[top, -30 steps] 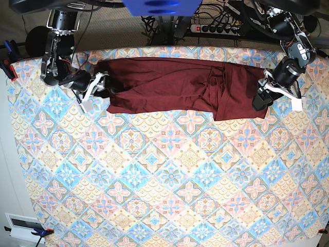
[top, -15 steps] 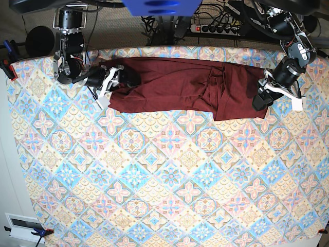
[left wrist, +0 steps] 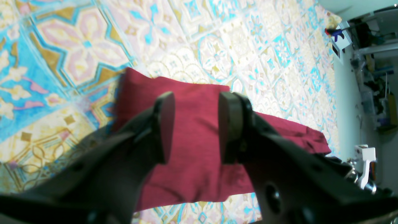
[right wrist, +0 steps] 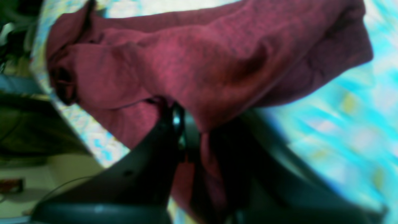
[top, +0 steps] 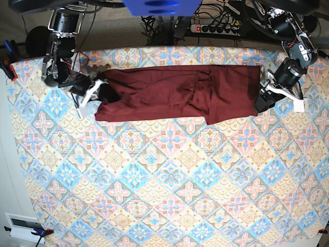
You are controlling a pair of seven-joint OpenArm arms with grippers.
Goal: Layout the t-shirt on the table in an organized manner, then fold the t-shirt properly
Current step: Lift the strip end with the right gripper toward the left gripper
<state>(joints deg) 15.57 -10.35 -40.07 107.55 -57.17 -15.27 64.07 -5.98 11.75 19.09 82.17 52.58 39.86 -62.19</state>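
The left gripper (left wrist: 194,126) has its two dark pads apart, and between them we see the maroon cloth of the t-shirt (top: 177,92) lying below; the pads do not pinch it in the left wrist view. In the base view this gripper (top: 261,100) stands at the right end of the garment, just at its edge. The right gripper (right wrist: 183,130) has its jaws brought together on a fold of the t-shirt (right wrist: 199,59), and the cloth hangs over the fingers (the picture is blurred, so the exact contact is hard to see). In the base view it (top: 97,88) sits at the left end of the garment.

The t-shirt lies stretched as a long band along the far side of the table (top: 164,180), with a bunched, wrinkled part right of its middle. Behind the table edge there is a power strip (top: 218,28) with cables. A white plastic part (top: 85,100) is near the right gripper, and another white part (top: 298,105) is near the left one.

Compared with one second ago, the right gripper was open beside the cloth and is now closed on it. The garment is shifted a little to the left, its length about the same. The left gripper has stayed almost in place.
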